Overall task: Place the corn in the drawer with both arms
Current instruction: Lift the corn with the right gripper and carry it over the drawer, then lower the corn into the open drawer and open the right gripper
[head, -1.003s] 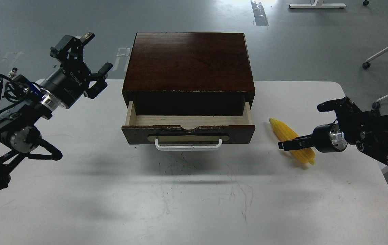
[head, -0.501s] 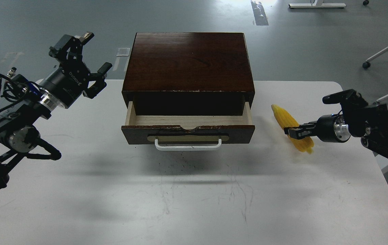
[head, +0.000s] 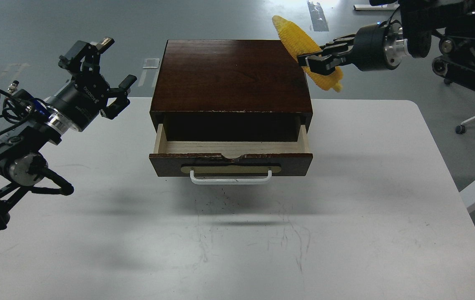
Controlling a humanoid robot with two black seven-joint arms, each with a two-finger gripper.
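The yellow corn (head: 299,43) hangs in the air, held in my right gripper (head: 316,60), which is shut on it above the back right corner of the dark wooden box (head: 231,75). The drawer (head: 231,156) is pulled partly out toward me, showing its pale wood inside and white bar handle (head: 231,178). It holds nothing that I can see. My left gripper (head: 102,68) is open and empty, raised left of the box.
The box stands at the back middle of the white table (head: 345,216). Grey floor lies beyond the table, with a chair base (head: 470,121) at the right.
My right gripper has lifted the corn off the table to the right of the drawer and carried it up and leftward to above the box's back right corner. The left arm has barely moved.
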